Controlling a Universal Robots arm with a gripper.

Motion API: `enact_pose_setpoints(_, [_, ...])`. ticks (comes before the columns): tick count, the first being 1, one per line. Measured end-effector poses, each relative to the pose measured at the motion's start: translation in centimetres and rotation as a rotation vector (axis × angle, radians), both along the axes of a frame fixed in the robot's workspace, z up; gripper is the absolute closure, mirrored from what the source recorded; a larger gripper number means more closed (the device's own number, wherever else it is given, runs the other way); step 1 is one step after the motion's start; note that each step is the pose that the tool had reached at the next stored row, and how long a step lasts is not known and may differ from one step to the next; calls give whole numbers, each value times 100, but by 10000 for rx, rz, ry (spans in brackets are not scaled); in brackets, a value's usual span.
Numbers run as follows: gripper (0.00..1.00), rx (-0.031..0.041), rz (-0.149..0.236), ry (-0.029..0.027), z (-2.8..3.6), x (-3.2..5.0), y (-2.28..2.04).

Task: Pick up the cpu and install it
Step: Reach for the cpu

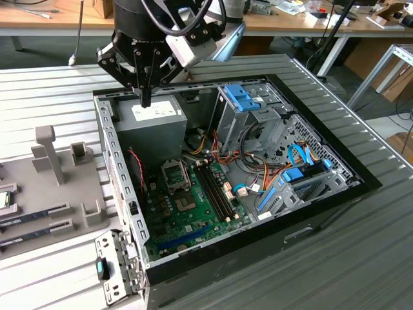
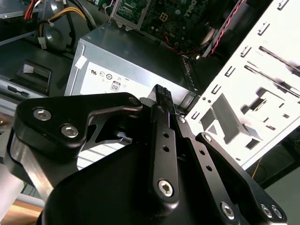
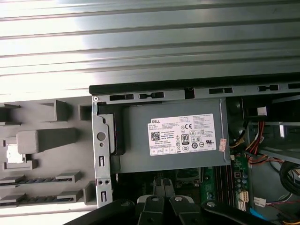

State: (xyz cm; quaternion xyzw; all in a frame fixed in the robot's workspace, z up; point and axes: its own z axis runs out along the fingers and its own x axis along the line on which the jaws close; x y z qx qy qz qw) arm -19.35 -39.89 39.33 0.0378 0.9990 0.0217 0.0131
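- exterior view: open computer case (image 1: 310, 219) set on the counter (image 1: 361, 258).
- over the power supply (image 1: 151, 126), end effector (image 1: 146, 98) pointing down, closed tight on nothing.
- well apart toward the exterior view's left, on the grey tray (image 1: 64, 194): cpu (image 1: 5, 199), lying flat.

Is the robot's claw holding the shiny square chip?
No, the gripper is pinched shut on nothing, over the grey power supply box.

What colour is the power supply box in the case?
The power supply is grey metal with a white label; best in the first wrist view.
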Motion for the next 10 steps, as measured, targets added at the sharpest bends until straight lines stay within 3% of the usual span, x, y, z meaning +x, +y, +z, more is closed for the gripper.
enact_pose_setpoints(10, [89, 0, 0, 0, 0, -38, 0])
